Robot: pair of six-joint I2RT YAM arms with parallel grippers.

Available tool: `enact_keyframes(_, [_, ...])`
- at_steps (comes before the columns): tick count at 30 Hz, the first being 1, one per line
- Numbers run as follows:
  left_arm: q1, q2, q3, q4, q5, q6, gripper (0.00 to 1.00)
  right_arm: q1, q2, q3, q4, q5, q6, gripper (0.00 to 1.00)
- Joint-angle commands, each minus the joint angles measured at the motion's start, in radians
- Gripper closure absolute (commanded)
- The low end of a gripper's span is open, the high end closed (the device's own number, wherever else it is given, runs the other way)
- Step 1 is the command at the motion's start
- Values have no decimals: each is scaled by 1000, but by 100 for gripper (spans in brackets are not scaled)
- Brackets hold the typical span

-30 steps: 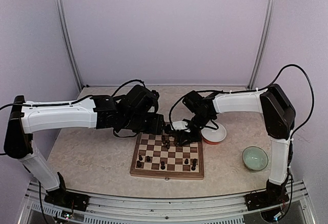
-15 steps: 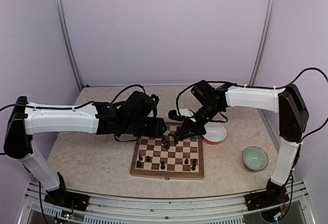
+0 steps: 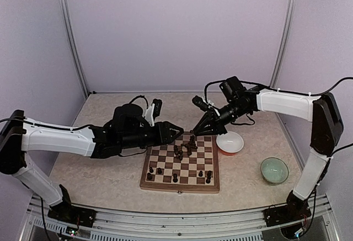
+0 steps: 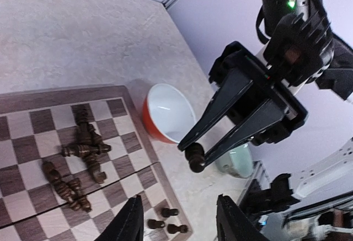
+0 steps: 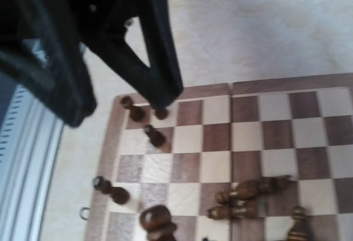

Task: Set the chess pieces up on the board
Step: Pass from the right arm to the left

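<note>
Pale marbled surface (image 3: 105,175) fills a booth with lilac walls, and the board (image 3: 179,189) lies on it near the front, between the two arms. Most of the chess pieces (image 3: 181,151) lie toppled in a loose heap on the far middle squares. A few more stand upright along the near rows, towards both corners.

The right claw (image 4: 193,154) reaches in from the right and hangs above the far edge of the board, its fingers narrowed onto a single dark piece (image 4: 194,157) pinched between the tips. The left claw (image 3: 175,134) faces it from the other side, just beside the board's far left part, with its fingers spread wide and nothing between them.

A red bowl (image 3: 230,142) with a white inside sits just beyond the board's far right corner. A green bowl (image 3: 274,170) sits further right, well apart from the board.
</note>
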Motion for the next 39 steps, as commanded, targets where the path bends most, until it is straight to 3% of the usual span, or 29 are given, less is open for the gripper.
enact_keyframes(1, [25,10,-51,272,140,-117,58,5,-24,-17,20,-77,30,87])
enact_keyframes(15, [26,160,6,382,260,-181,72,6,-19,-22,16,-80,24,86])
enact_keyframes(35, [39,231,22,445,274,-238,76,23,-15,-27,-12,-63,-34,85])
enact_keyframes(39, [44,236,25,464,271,-255,73,31,-15,-29,-15,-50,-41,85])
